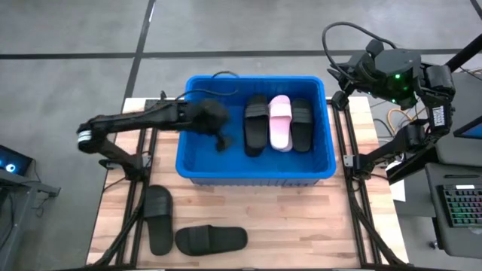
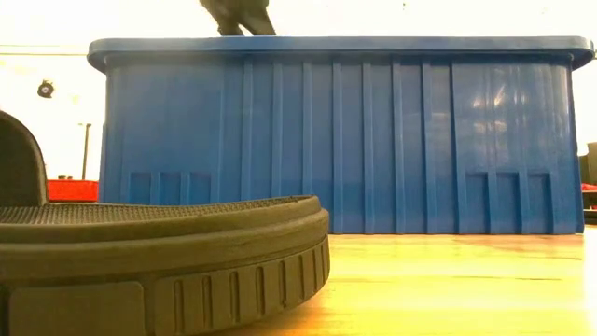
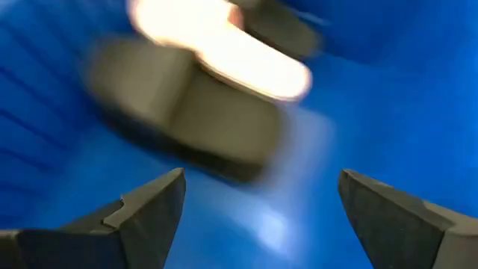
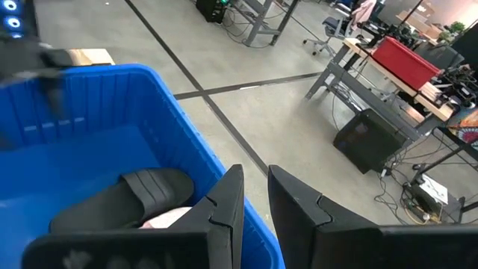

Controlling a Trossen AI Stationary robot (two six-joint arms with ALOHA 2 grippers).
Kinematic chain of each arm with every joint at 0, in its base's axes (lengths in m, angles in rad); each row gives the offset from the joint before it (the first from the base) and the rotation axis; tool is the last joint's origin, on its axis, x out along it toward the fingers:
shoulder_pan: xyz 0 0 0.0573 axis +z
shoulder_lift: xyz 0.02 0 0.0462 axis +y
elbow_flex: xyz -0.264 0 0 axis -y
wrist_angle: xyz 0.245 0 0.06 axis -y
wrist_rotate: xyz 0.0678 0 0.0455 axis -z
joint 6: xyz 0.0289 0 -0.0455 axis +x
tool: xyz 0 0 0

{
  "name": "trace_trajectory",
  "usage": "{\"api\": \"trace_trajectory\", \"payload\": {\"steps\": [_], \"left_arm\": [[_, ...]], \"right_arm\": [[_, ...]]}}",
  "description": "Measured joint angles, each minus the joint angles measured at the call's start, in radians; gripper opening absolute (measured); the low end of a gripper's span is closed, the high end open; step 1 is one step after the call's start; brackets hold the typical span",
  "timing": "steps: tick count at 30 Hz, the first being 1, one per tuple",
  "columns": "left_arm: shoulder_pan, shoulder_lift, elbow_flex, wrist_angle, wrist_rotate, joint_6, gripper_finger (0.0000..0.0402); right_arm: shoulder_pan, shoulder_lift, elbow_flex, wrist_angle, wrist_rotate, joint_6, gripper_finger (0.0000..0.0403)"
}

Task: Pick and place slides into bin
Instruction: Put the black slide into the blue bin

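Observation:
The blue bin (image 1: 256, 172) stands at the table's far middle and holds two black slides (image 1: 256, 124) (image 1: 301, 124) with a pink one (image 1: 281, 120) between them, all lying flat on its floor. Two more black slides (image 1: 158, 218) (image 1: 211, 239) lie on the table near the front left; one fills the low view's foreground (image 2: 159, 261). My left gripper (image 1: 222, 141) is above the bin's left half, open and empty (image 3: 258, 175), with a black slide (image 3: 194, 112) and the pink one (image 3: 239, 52) ahead of it. My right gripper (image 1: 337, 79) waits outside the bin's far right corner, nearly shut (image 4: 255, 172).
The bin's walls (image 2: 336, 140) stand below my left gripper. Bare wooden table (image 1: 301, 226) lies in front of the bin and to the right of the two loose slides. A keyboard (image 1: 459, 207) and cables sit beyond the table's right edge.

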Motion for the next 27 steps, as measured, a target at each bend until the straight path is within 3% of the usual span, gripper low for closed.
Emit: {"api": "trace_trajectory", "payload": {"steps": [4,8,14,21,27], "left_arm": [[-0.1,-0.104,0.0,-0.24,0.178,-0.191,0.0324],[-0.262,-0.174,0.0,-0.408,0.2,-0.39,0.0316],[-0.533,-0.223,0.0,-0.5,0.184,-0.817,0.0313],[-0.816,-0.15,-0.01,-0.673,0.153,-1.116,0.0312],[-0.94,-0.02,-0.013,-0.731,0.151,-1.158,0.0312]], "right_arm": [[0.0,0.001,0.0,-0.001,0.0,-0.002,0.0054],[0.0,0.001,0.0,-0.003,0.0,-0.017,0.0054],[0.0,-0.001,0.0,-0.018,0.0,-0.025,0.0054],[0.0,0.0,0.0,-0.028,0.0,-0.044,0.0054],[0.0,0.001,0.0,-0.028,0.0,-0.044,0.0054]]}}
